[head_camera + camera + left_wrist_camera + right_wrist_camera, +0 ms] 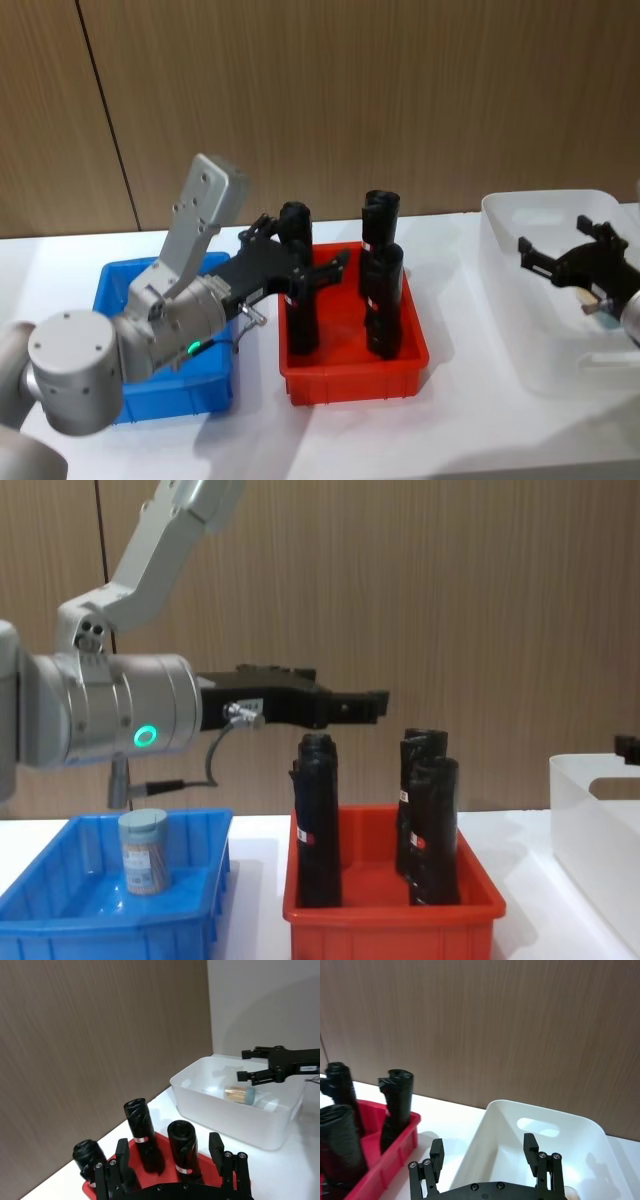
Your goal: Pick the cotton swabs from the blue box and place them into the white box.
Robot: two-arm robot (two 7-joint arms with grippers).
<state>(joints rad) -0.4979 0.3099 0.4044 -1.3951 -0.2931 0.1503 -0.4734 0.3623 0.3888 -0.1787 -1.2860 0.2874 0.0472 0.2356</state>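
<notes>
Wood-panelled wall, white table (250, 440). One cotton swabs tub (143, 852) stands upright in the blue box (40, 885), well below and to the left of the left claw (372, 706), which hangs wide open and empty over the red bin (390, 915). Left arm's clearly nearer imo; the right claw (244, 1065), fingers apart, sits over the white box (500, 215).

Two cotton swabs (144, 852) (239, 1094), three black rolls (385, 300), three boxes (108, 283) (350, 381) (503, 290).
</notes>
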